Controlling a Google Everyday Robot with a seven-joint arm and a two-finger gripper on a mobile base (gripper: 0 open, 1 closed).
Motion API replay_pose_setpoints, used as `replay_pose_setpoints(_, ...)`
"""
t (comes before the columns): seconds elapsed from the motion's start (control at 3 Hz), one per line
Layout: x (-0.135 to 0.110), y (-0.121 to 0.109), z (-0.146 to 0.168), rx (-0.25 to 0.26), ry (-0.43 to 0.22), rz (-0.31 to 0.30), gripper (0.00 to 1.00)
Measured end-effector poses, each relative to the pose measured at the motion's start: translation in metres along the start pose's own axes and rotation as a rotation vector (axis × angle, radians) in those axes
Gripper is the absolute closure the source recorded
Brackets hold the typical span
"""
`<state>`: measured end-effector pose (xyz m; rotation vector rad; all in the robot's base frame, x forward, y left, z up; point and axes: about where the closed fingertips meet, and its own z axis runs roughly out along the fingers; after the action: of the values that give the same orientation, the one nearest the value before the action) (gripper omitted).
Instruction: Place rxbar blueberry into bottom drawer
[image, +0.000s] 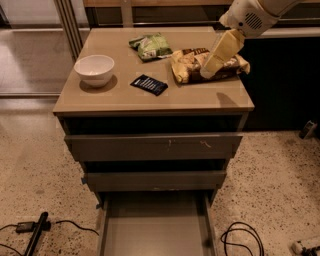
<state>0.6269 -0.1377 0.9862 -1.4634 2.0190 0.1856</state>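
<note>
Rxbar blueberry: small flat navy wrapper w/ white print, lying on counter. Claw over chip bag at right; open or closed, can't tell. Bottom drawer pulled out.

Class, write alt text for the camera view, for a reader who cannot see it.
A robot gripper hangs over a chip bag on a cabinet top, right of a dark blue snack bar. A white bowl and green bag sit there too; the bottom drawer stands open.
</note>
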Motion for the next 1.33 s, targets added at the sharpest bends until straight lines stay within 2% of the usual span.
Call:
replay_pose_setpoints(0.33, 0.0, 0.0, 0.0, 0.0, 0.0, 0.0, 0.0)
replay_pose_setpoints(0.67, -0.012, -0.009, 0.02, 0.008, -0.039, -0.001, 0.0)
replay_pose_setpoints(1.0, -0.035, -0.023, 0.065, 0.01, -0.107, 0.042, 0.0)
replay_pose_setpoints(1.33, -0.049, -0.032, 0.106, -0.01, -0.138, 0.113, 0.0)
